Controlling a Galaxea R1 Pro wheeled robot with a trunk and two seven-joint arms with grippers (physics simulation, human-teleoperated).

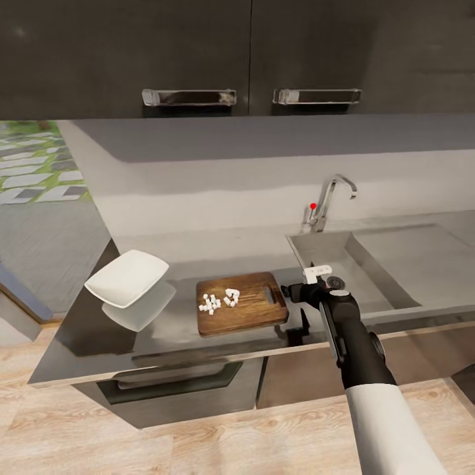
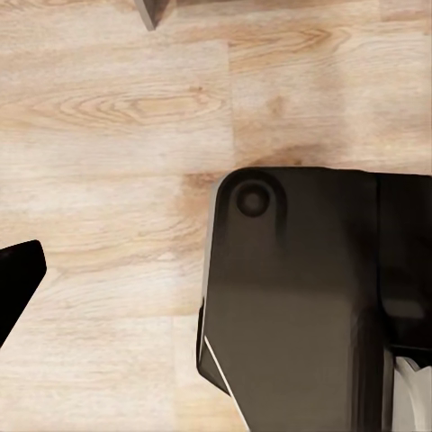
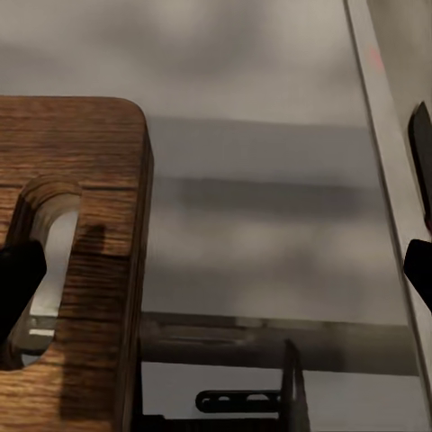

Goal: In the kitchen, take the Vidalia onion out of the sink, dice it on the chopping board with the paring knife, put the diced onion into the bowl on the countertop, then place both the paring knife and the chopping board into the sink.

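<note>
Head view: the rectangular brown wooden chopping board [image 1: 241, 302] lies on the glossy grey countertop [image 1: 99, 343], small white onion dice [image 1: 220, 301] piled on it; the shallow squarish white bowl [image 1: 127, 277] sits well to its left, the steel sink [image 1: 356, 264] to its right; the right gripper [image 1: 298, 292] hovers over the board's handle end. Left wrist view: light wood floor [image 2: 117, 108]; the left gripper's state cannot be told. Right wrist view: fingertips [image 3: 18, 279] spread wide, released, one over the handle slot [image 3: 54, 261].

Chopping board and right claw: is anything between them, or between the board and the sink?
Nothing visible. The right claw hangs open over the chopping board at its handle-hole end, with bare countertop between the board and the sink. The sink lies directly beyond the claw. Diced onion sits on the board.
</note>
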